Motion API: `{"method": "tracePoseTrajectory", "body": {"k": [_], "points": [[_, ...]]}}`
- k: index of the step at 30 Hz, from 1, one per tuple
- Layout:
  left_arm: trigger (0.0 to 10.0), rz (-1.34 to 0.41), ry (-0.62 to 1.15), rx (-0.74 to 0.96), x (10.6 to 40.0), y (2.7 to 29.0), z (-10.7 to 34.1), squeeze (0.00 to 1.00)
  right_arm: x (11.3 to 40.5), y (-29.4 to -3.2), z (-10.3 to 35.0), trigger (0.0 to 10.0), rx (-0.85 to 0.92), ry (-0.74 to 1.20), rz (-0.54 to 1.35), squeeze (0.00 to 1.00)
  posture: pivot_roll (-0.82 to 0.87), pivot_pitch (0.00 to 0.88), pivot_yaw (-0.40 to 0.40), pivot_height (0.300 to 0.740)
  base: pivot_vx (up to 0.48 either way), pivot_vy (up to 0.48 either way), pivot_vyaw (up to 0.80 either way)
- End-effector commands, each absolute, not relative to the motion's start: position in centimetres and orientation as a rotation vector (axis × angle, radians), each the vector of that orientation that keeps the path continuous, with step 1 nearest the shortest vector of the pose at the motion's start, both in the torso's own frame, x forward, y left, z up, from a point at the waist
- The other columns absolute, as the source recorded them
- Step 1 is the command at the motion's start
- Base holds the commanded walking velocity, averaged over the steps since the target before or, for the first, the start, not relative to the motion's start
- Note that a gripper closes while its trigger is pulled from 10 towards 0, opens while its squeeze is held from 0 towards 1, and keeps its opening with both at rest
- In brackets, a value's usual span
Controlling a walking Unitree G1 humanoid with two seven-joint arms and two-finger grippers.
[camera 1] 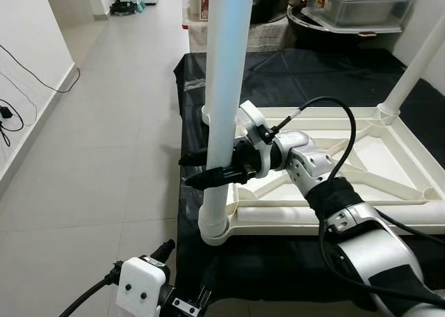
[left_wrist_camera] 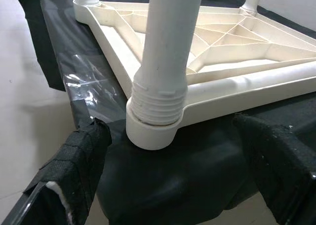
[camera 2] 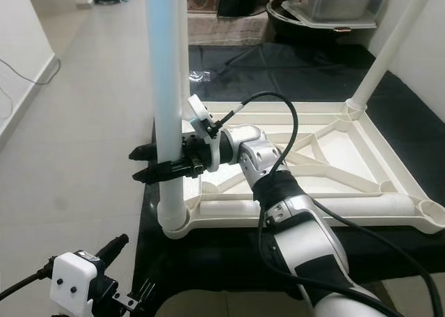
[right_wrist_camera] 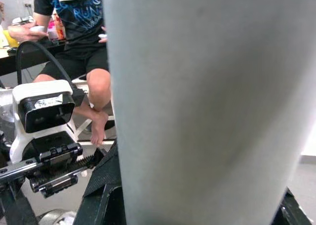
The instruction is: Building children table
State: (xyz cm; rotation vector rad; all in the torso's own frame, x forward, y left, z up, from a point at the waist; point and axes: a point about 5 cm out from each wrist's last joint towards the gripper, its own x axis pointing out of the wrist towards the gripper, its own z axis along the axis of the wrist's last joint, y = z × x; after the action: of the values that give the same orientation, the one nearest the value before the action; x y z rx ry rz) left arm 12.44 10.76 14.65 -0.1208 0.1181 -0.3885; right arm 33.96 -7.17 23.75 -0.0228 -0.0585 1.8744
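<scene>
A cream children's table (camera 1: 334, 216) lies upside down on a black-covered platform. A white table leg (camera 1: 226, 87) stands upright in the near left corner socket (left_wrist_camera: 150, 129), with its threaded end showing just above the socket. My right gripper (camera 1: 189, 171) is shut on this leg about a third of the way up, one black finger on each side. The leg (right_wrist_camera: 197, 101) is pressed close in the right wrist view. My left gripper (left_wrist_camera: 173, 185) hangs low in front of the platform, open, its padded fingers (left_wrist_camera: 74, 170) apart and level with the socket.
Another leg (camera 1: 417, 60) stands at the far right corner, and a far left socket (camera 1: 207, 112) sits behind the held leg. Plastic storage boxes (camera 1: 361, 4) are at the back. Tiled floor (camera 1: 104, 157) runs to the left. A seated person (right_wrist_camera: 74, 18) is off to the left.
</scene>
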Motion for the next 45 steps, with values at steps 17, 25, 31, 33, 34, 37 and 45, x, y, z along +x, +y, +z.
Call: {"method": "tracePoseTrajectory", "body": {"k": [17, 25, 31, 33, 34, 37, 45], "points": [[10.0, -0.372, 0.113, -0.108, 12.5, 10.9, 14.7, 0.00, 32.9, -5.8, 21.0, 10.0, -0.112, 0.040, 1.948, 0.00, 0.04, 0.159, -0.040, 0.740, 0.000, 0.000, 0.00], [10.0, -0.351, 0.102, -0.098, 12.7, 11.2, 14.8, 0.00, 34.9, -4.9, 19.3, 10.0, -0.264, 0.164, 1.678, 0.00, 0.04, 0.159, -0.043, 0.740, 0.000, 0.000, 0.00], [10.0, -0.344, 0.097, -0.090, 12.8, 11.3, 14.8, 0.00, 36.4, -4.9, 19.0, 10.0, -0.319, 0.202, 1.432, 0.00, 0.04, 0.152, -0.042, 0.740, 0.000, 0.000, 0.00], [10.0, -0.344, 0.097, -0.090, 12.8, 11.3, 14.8, 0.00, 36.4, -4.9, 19.0, 10.0, -0.319, 0.202, 1.432, 0.00, 0.04, 0.152, -0.042, 0.740, 0.000, 0.000, 0.00], [10.0, -0.338, 0.095, -0.086, 12.8, 11.4, 14.8, 0.00, 37.3, -5.3, 19.2, 10.0, -0.322, 0.194, 1.298, 0.00, 0.04, 0.152, -0.042, 0.740, 0.000, 0.000, 0.00], [10.0, -0.327, 0.095, -0.080, 12.9, 11.5, 14.7, 0.00, 38.7, -6.7, 19.3, 10.0, -0.306, 0.191, 1.051, 0.00, 0.04, 0.148, -0.038, 0.740, 0.000, 0.000, 0.00], [10.0, -0.315, 0.092, -0.067, 13.1, 11.8, 14.6, 0.00, 40.5, -9.8, 19.6, 10.0, -0.275, 0.152, 0.646, 0.00, 0.04, 0.135, -0.037, 0.740, 0.000, 0.000, 0.00]]}}
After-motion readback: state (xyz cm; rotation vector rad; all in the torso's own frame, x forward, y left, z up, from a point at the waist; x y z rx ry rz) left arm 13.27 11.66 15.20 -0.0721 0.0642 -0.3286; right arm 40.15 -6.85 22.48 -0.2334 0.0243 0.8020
